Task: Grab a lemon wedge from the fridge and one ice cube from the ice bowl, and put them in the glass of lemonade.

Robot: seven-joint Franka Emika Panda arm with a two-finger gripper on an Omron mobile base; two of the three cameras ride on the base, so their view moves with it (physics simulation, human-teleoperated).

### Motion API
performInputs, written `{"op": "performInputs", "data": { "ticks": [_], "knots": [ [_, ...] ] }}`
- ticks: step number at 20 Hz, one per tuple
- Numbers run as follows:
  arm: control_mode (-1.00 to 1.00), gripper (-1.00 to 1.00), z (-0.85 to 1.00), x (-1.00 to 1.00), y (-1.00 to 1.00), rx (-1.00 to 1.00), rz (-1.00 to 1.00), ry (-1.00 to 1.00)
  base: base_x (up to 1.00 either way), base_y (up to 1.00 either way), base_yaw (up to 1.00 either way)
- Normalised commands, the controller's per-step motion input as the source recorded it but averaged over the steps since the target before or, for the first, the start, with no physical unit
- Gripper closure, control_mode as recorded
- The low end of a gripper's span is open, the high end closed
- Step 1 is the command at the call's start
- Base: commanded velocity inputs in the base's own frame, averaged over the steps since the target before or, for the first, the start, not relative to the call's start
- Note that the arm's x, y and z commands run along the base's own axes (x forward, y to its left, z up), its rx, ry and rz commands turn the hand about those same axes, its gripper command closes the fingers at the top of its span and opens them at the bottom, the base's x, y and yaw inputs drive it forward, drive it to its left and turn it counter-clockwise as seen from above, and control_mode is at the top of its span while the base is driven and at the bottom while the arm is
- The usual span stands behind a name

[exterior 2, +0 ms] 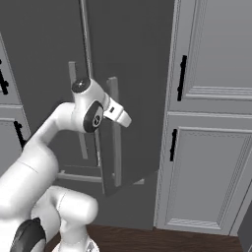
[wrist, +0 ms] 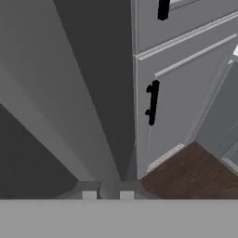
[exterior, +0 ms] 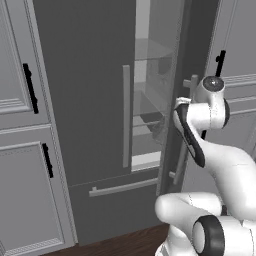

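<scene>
The fridge (exterior: 90, 100) stands dark grey between grey panelled cabinets, its right door (exterior 2: 133, 98) swung partly open. Through the gap in the left base view the pale inside shows, with clear shelves (exterior: 150, 55) one above another (something dark sits on a lower shelf, too blurred to name). The left door is closed, its long light grey handle (exterior: 126, 116) upright near the door's inner edge; below it runs the bottom drawer's bar handle (exterior: 125, 187).

The gripper (wrist: 108, 195) is at the open door's handle (exterior 2: 114, 128), near that door's free edge. In the hand view its two tips rise either side of the handle with a narrow gap between them; whether they actually pinch it I cannot tell.

Right of the fridge are panelled cabinets (exterior 2: 211, 147) with black handles (exterior 2: 182, 78), above a dark wooden floor (wrist: 195, 172).
</scene>
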Motion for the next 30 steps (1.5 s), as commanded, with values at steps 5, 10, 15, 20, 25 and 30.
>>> {"op": "performInputs", "data": {
  "ticks": [5,10,15,20,25,30],
  "knots": [
    [-1.0,1.0,0.55,-0.73,-1.0,0.11,-0.17,0.04,0.0,0.0,0.0],
    [-1.0,1.0,0.36,-0.7,-0.69,0.04,-0.14,-0.04,0.0,0.0,0.0],
    [-1.0,1.0,0.96,-1.0,0.28,-0.02,0.09,-0.06,0.0,0.0,0.0],
    [-1.0,1.0,0.57,-0.5,1.0,-0.21,0.23,0.0,0.0,0.0,0.0],
    [-1.0,1.0,-0.11,0.08,1.0,-0.32,0.18,0.01,0.0,0.0,0.0],
    [-1.0,1.0,-0.34,0.02,1.0,-0.29,0.06,0.0,0.0,0.0,0.0]
  ]
}}
